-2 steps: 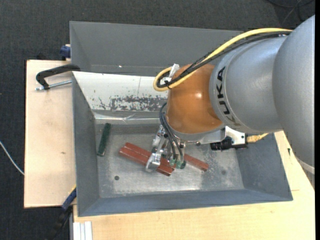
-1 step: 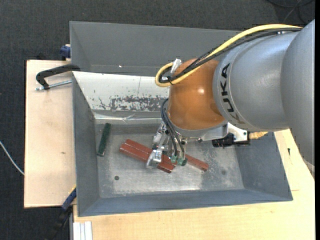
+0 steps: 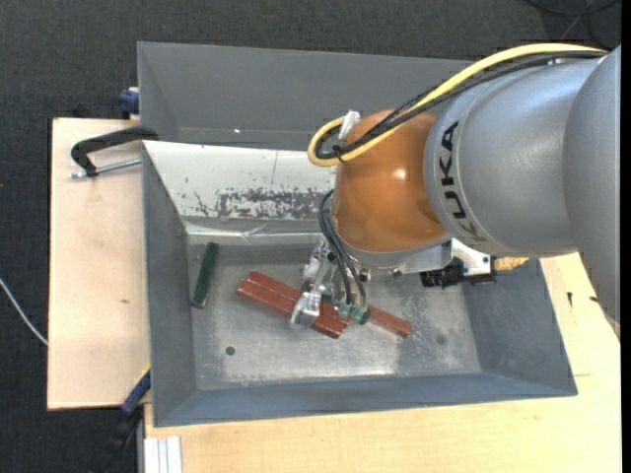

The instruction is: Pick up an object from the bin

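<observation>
Red-brown bar (image 3: 264,292) directly beneath pincer (image 3: 328,311) (dark green stick (image 3: 204,274) well left)

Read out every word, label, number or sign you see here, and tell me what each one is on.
"KUKA": black letters running down the grey arm link, only partly readable where the casing curves away.
No other text: no writing can be made out on the red-brown bars, the dark green stick or the bin.
</observation>
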Controlling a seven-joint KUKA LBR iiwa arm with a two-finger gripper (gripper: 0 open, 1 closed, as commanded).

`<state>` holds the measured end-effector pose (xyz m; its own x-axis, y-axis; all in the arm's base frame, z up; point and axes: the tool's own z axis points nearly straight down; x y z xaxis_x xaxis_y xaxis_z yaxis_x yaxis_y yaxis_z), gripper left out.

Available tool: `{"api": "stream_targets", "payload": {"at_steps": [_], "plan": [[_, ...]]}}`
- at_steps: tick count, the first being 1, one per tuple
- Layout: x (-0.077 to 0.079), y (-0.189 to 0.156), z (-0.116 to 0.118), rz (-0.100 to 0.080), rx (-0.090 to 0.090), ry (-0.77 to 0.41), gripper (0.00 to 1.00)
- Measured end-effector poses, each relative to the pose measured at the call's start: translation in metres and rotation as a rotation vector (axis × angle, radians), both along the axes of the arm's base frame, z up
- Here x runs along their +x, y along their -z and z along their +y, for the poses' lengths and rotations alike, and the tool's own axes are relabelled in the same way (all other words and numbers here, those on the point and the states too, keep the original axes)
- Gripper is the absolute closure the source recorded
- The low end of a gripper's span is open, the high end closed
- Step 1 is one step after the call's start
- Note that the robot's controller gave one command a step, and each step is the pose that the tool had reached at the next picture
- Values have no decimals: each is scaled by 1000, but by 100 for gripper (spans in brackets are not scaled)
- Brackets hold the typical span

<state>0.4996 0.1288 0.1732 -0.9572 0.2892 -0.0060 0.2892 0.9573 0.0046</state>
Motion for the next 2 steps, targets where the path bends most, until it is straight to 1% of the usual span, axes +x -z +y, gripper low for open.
{"api": "stream_targets", "payload": {"at_steps": [2], "plan": [[0, -7, 0, 1, 0, 0, 100]]}}
